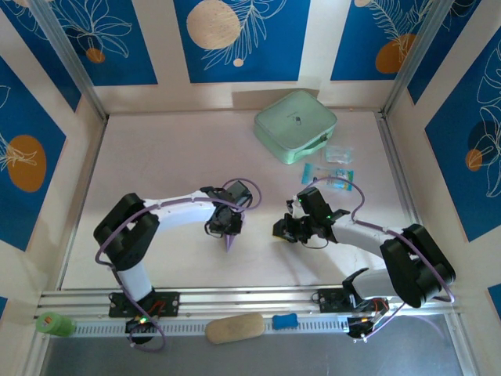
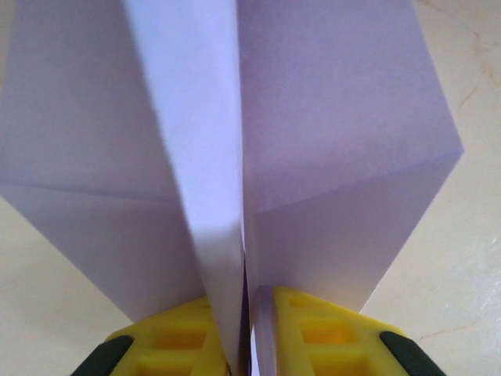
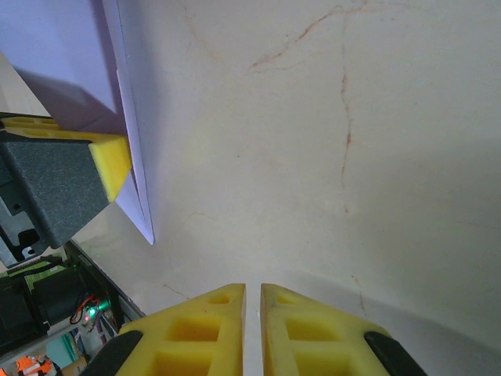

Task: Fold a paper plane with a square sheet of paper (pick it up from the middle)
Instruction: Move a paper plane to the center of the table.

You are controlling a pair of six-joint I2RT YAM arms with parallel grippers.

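Lavender paper plane point(image 2: 337, 141) is clamped at its centre ridge in the left gripper point(image 2: 247, 337) over the table point(image 3: 352, 117) (the right gripper point(image 3: 252, 321) sits beside, closed on nothing), so 1 gentle, low release should spare the wings.

Laboratory robot test cell: pale marbled tabletop point(image 1: 180, 157) enclosed by blue leaf-printed wall panels point(image 1: 235, 39), edged with slotted aluminium profile rails point(image 1: 235, 299).
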